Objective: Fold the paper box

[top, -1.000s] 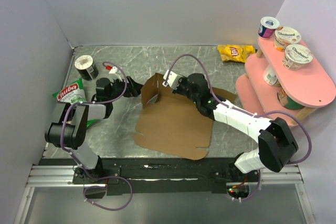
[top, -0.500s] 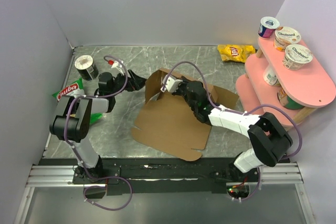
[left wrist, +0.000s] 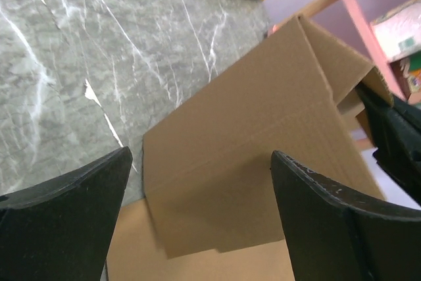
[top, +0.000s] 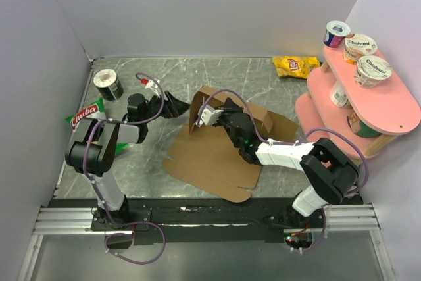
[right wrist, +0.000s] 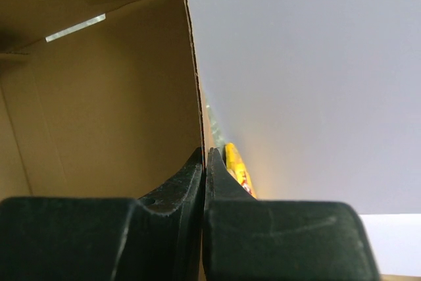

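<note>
**Position of work piece.** The paper box (top: 209, 159) lies at the middle of the desk (top: 141, 162), between the two arms. Most of it is a flat brown sheet. Its far part is lifted into a raised panel (top: 230, 100) that stands roughly upright, with a short side wall turned at the left end.

**Right side.** The right fingers (right wrist: 176, 195) are clenched on the thin edge of the raised panel, with cardboard visible between the two pads in the wrist view. Judgement: this pinch is what holds the panel up. The creases look fresh, and the panel would likely sag back if let go.

**Left side.** The left fingers (left wrist: 72, 202) are spread wide and grasp nothing. They hang just beside the outer face of the raised panel (left wrist: 263, 129), pointed at it but apart from it. Judgement: they are placed to press or take the side wall while the right side steadies the fold.

**Progress.** Early; one wall is up and its end flaps are folded up too.

**Risk.** A push from the left could slide the whole sheet, since only its own weight and the right pinch resist it.

**Surroundings.** A yellow chip bag (top: 296, 66), a pink shelf (top: 395, 113) and a green packet (top: 85, 118) sit well apart from the work.
</note>
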Robot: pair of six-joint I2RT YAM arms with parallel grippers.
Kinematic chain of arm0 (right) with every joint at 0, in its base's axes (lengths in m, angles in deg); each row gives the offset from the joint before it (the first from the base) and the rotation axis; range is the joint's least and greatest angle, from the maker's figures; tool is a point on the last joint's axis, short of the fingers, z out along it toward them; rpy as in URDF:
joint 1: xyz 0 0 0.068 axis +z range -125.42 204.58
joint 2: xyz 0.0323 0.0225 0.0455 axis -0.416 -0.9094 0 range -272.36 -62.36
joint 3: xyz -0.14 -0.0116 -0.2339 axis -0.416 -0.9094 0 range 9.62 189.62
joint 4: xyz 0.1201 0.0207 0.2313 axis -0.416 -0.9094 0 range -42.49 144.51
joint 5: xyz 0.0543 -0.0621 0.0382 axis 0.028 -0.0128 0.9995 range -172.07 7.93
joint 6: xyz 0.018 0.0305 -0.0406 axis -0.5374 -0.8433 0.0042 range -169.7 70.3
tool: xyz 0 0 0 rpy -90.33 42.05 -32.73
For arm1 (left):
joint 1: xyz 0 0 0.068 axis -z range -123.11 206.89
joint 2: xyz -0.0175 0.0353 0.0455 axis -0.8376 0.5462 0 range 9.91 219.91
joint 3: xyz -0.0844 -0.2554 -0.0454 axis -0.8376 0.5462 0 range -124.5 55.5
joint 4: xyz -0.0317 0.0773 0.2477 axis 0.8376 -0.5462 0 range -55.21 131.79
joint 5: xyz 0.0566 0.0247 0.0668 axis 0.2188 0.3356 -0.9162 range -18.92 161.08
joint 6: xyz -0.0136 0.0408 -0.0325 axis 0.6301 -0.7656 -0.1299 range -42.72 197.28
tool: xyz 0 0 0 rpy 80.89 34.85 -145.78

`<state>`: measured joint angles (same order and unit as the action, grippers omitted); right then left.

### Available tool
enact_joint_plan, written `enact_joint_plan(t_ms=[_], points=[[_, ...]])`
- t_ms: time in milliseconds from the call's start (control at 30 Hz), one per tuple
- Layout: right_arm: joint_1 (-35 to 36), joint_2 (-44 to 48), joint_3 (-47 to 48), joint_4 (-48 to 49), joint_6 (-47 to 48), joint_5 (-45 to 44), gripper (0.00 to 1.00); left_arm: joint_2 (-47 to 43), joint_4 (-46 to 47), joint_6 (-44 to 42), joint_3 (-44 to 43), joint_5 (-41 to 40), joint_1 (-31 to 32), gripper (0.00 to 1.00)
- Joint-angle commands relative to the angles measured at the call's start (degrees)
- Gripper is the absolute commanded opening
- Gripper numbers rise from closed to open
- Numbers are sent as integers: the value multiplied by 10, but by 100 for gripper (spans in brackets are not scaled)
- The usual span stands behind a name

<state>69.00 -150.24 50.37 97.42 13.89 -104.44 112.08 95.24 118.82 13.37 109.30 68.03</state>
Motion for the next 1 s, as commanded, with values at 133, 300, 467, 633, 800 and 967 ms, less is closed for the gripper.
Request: enact_joint_plan(t_ms=[133, 300, 467, 633, 800, 967], points=[[17, -38, -11, 45, 50, -39, 5, -21, 2, -87, 13, -1, 33, 93], [23, -41, -25, 67, 47, -41, 6, -29, 51, -86, 35, -4, 35, 94], [34, -84, -56, 196, 119, -74, 5, -10, 97, -63, 42, -2, 35, 95], [43, -89, -69, 204, 107, -75, 4, 25, 203, -36, 40, 22, 36, 95], [44, -69, -66, 170, 88, -67, 5, 12, 173, -122, 44, -21, 56, 94], [44, -57, -65, 164, 73, -62, 5, -18, 150, -169, 72, -94, 70, 93]])
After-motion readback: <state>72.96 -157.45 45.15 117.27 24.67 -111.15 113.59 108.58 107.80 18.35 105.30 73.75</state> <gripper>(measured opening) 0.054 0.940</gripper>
